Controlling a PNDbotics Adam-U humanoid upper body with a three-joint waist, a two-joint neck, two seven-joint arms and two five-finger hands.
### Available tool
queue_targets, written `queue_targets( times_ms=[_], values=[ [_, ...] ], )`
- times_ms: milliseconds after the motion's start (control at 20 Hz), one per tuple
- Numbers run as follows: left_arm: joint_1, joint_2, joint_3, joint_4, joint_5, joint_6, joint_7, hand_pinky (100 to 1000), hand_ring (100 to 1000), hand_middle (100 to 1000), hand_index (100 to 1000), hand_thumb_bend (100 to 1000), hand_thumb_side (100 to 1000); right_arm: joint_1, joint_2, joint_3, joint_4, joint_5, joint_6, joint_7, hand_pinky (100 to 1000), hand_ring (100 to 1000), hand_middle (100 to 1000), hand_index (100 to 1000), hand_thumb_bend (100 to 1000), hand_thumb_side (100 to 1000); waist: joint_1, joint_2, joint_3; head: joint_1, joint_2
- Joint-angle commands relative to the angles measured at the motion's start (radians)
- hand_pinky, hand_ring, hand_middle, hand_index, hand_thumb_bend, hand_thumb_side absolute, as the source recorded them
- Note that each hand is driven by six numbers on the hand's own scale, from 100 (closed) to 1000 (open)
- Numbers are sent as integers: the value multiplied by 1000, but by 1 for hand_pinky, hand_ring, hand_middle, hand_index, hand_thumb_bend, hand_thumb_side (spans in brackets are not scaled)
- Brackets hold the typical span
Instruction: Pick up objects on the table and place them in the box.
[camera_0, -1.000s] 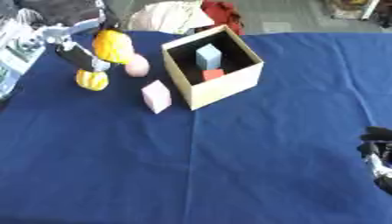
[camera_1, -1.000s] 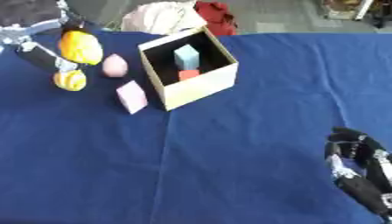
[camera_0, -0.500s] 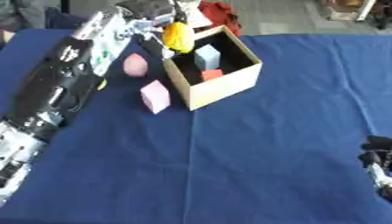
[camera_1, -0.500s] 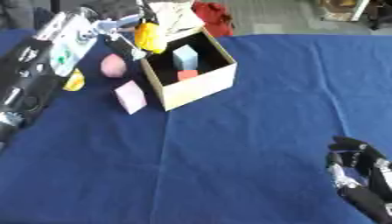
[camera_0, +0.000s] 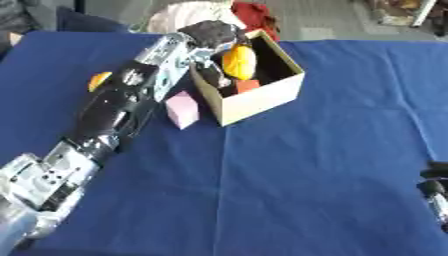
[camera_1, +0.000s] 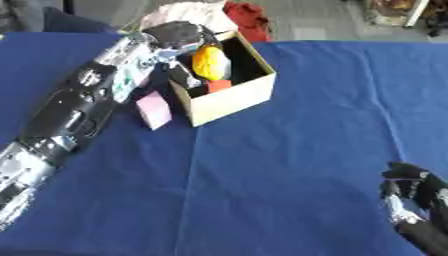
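The box (camera_0: 262, 97) was tan cardboard, dark inside. Within it sat a yellow-orange object (camera_0: 238, 61) and a red block (camera_0: 247, 85). Just left of the box stood a pink block (camera_0: 183, 110); farther left showed an orange-yellow piece (camera_0: 99, 80). The tablecloth (camera_0: 289, 190) around the box was plain deep blue.

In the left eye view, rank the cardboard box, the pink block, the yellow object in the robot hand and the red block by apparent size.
1. Cardboard box
2. Yellow object
3. Pink block, close to the yellow object, so unsure
4. Red block, partly hidden inside the box
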Motion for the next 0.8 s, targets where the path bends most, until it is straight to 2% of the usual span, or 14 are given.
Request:
queue_targets(
  times_ms=[50, 200, 300, 450, 550, 600, 800],
  values=[
    [-23, 18, 17, -17, -2, 30, 56, 830, 784, 821, 928, 351, 607, -10, -15, -2, -10, -7, -3, 2, 684, 656, 675, 804, 100, 382, -15, -29, 2, -1, -10],
    [-24, 27, 27, -21, 16, 56, 106, 847, 806, 860, 951, 369, 746, -10, -14, -2, -10, -6, -3, 2, 684, 656, 675, 804, 100, 380, -14, -30, 5, -6, -11],
    [-24, 33, 32, -23, 30, 67, 124, 849, 807, 866, 956, 364, 776, -10, -14, -2, -10, -5, -3, 2, 684, 657, 675, 804, 100, 379, -13, -31, 7, -8, -12],
    [-21, 54, 40, -41, 58, 76, 136, 845, 797, 847, 948, 341, 700, -9, -14, -5, -10, -4, -4, 1, 684, 657, 675, 804, 100, 382, -11, -30, 11, -13, -14],
    [-16, 87, 48, -68, 82, 83, 131, 841, 786, 831, 941, 325, 590, -8, -16, -8, -10, -3, -4, -1, 684, 657, 675, 804, 100, 382, -7, -29, 16, -19, -15],
    [-12, 112, 53, -83, 95, 86, 119, 839, 781, 827, 937, 316, 530, -8, -17, -10, -10, -1, -4, -3, 684, 657, 675, 804, 100, 384, -4, -29, 19, -24, -15],
    [24, 230, 87, -132, 156, 97, 14, 840, 785, 835, 936, 372, 451, -5, -21, -18, -11, 4, -3, -11, 684, 657, 674, 804, 100, 388, 7, -27, 34, -44, -17]
  ],
)
